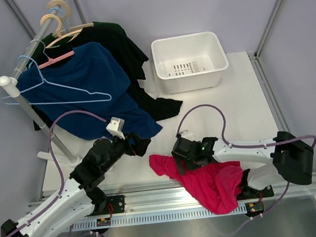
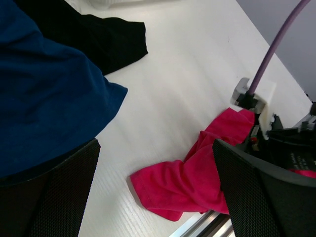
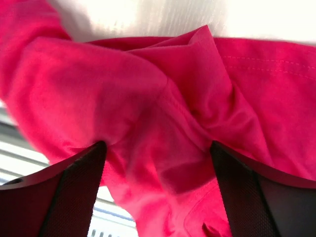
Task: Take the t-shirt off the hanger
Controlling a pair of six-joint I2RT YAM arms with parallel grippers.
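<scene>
The crimson-pink t-shirt lies crumpled at the table's front and hangs over the rail there. In the left wrist view, the t-shirt has one corner spread on the white table. My right gripper is down on its left part. Its jaws stand wide in the right wrist view, gripper, and bunched folds of the t-shirt fill the gap between them. My left gripper hovers open and empty left of the cloth, gripper. The light-blue wire hanger hangs bare on the rack, in front of a navy shirt.
A navy shirt and a dark shirt hang from the rack pole at the back left, their hems trailing on the table. A pink hanger and wooden hangers are there too. A white basket stands at the back.
</scene>
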